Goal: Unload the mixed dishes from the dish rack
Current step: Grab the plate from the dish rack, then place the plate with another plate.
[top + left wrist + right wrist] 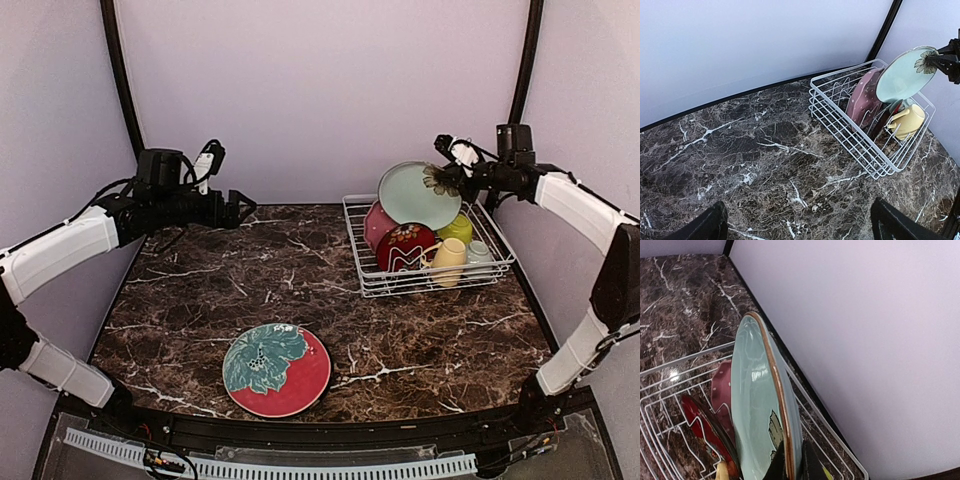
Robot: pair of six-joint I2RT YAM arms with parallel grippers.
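Upper right, the right pincer (447,181) clamps the rim of the teal plate (415,197), holding it upright, likely to clear the rack (372,285) prongs. Upper left, the left pincer (243,208) hangs wide open, empty.

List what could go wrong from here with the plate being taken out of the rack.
1. The right pincer grips the pale teal plate only by its rim. The plate could swivel or slip and drop onto the red plate and mug.
2. Its lower edge sits close to the pink plate and the rack wires, so it may snag coming out.
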